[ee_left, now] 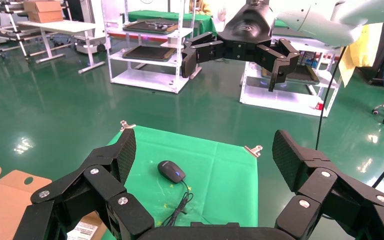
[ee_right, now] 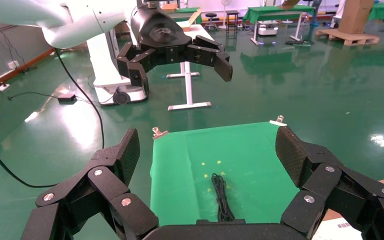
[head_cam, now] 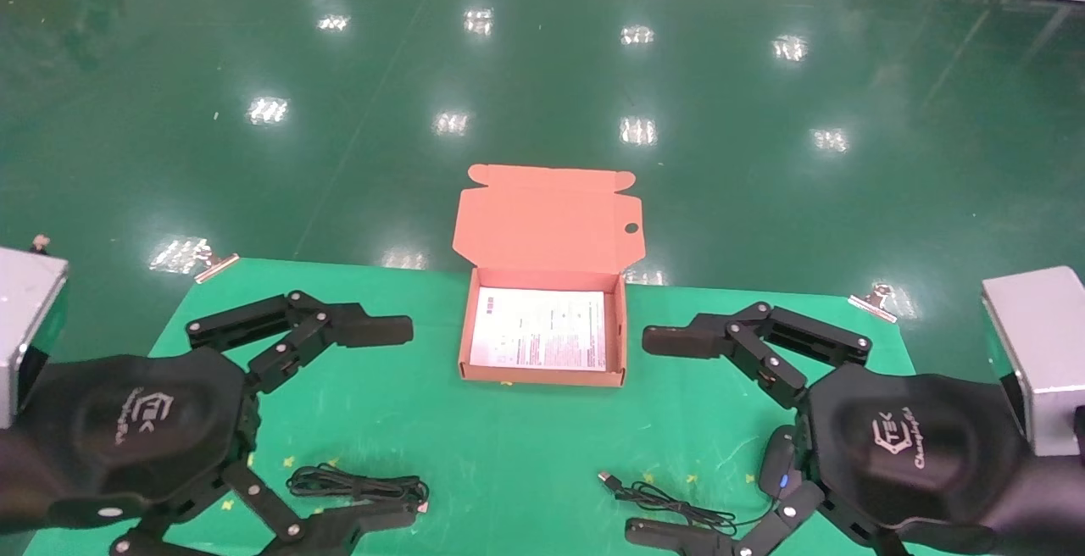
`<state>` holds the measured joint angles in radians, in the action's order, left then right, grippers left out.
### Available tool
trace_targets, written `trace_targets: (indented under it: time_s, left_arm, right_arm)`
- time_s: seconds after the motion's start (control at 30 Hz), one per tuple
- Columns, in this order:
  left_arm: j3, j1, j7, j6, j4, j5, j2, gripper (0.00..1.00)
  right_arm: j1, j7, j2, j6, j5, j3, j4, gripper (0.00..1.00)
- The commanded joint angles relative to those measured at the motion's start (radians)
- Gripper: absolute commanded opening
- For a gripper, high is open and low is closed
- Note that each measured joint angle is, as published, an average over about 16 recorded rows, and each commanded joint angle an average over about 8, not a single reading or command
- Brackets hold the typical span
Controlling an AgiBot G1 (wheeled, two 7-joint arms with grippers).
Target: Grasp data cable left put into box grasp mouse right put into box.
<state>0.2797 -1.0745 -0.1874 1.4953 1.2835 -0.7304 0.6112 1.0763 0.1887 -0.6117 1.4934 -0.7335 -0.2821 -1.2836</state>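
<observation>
Data cable (head_cam: 358, 483): loose black bundle on the green cloth nearest the robot, left of centre, between the left gripper's spread fingers
Mouse (head_cam: 779, 465): near right, partly under the right gripper, its cord (head_cam: 670, 502) trailing left to a USB plug
Left gripper (head_cam: 395, 425): fingers wide apart, holding nothing; poised over the cable, probably ready for the first grasp
Right gripper (head_cam: 657, 436): fingers likewise spread, holding nothing, waiting above the mouse
Box (head_cam: 542, 374): farther back, centred between both arms, lid flap raised so either side can drop items onto the white sheet (head_cam: 540, 328); nothing packed yet
</observation>
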Motion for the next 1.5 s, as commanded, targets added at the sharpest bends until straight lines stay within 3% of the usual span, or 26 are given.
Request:
trace_targets:
  time_s: [0.03, 0.67, 0.9, 1.2, 1.5]
  left_arm:
    - [0.000, 0.000, 0.000, 0.000, 0.000, 0.000, 0.000, 1.00]
    - [0.001, -0.002, 0.000, 0.003, 0.002, 0.000, 0.001, 1.00]
    - [0.044, -0.047, -0.011, 0.029, 0.026, -0.072, 0.014, 1.00]
    - [0.186, -0.191, -0.107, 0.063, 0.053, -0.294, 0.045, 1.00]
    - [0.344, -0.340, -0.142, 0.063, 0.060, -0.507, 0.107, 1.00]
  right_arm:
    - [0.000, 0.000, 0.000, 0.000, 0.000, 0.000, 0.000, 1.00]
    - [0.000, -0.001, 0.001, -0.001, -0.001, 0.000, 0.000, 1.00]
    - [0.030, 0.006, 0.019, -0.002, -0.069, -0.020, -0.019, 1.00]
    - [0.216, 0.073, 0.014, 0.066, -0.321, -0.151, -0.050, 1.00]
    - [0.465, 0.096, -0.061, 0.096, -0.574, -0.436, -0.052, 1.00]
